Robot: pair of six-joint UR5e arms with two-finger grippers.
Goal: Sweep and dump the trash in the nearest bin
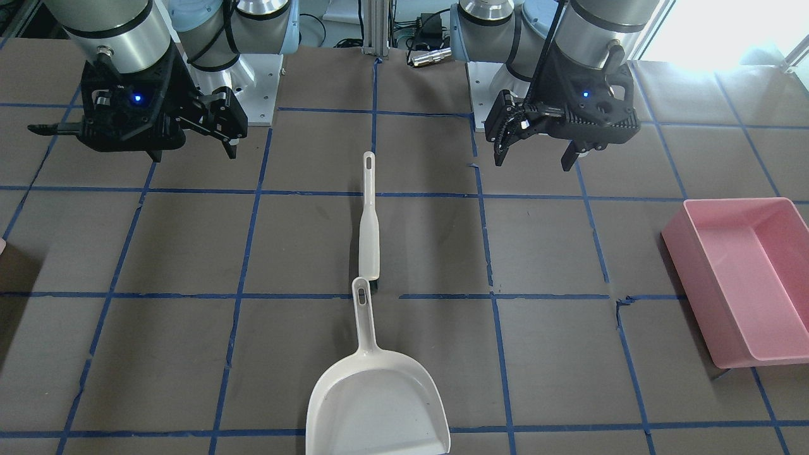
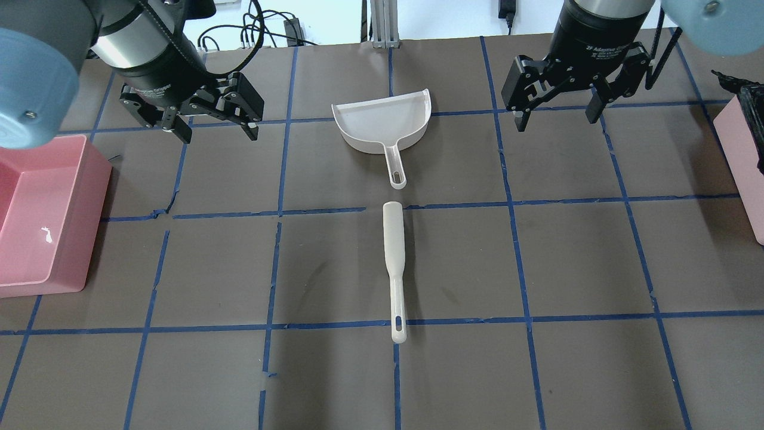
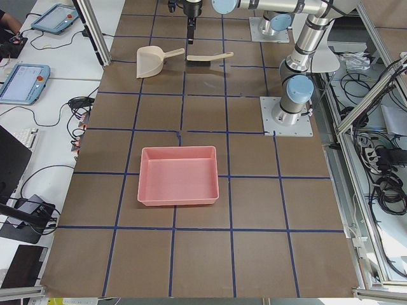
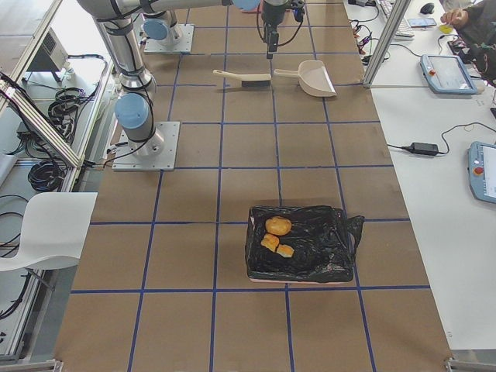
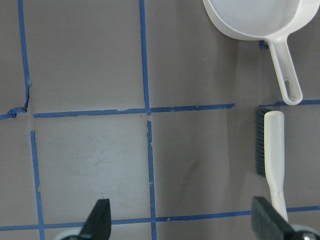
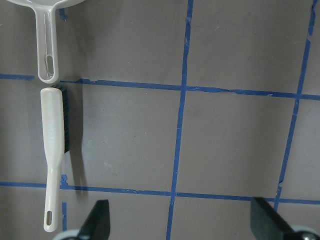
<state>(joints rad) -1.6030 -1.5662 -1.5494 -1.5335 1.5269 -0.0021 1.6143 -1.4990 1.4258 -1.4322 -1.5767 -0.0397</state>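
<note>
Only at exterior right: trash [image 4: 270,241] in black-lined bin [image 4: 319,249]; left hand [image 2: 218,134], right hand [image 2: 556,120] released.

Dustpan [image 2: 382,122] and brush [image 2: 394,263] lay in one line at mid-table [image 2: 537,370], brush nearer the robot, dustpan beyond it. Dustpan handle pointed back at the robot, its tip just beside the brush head; contact could not be told. Left bin [image 2: 95,179] sat at the table's left end, right bin [image 2: 740,155] at the right end, both well apart from the tools. Three trash lumps [image 4: 278,226] lay together in the right bin, on the bag [image 4: 325,248] lining it. Left gripper [image 2: 218,136] hung left of the dustpan, right gripper [image 2: 556,121] right of it, each above the table.
</note>
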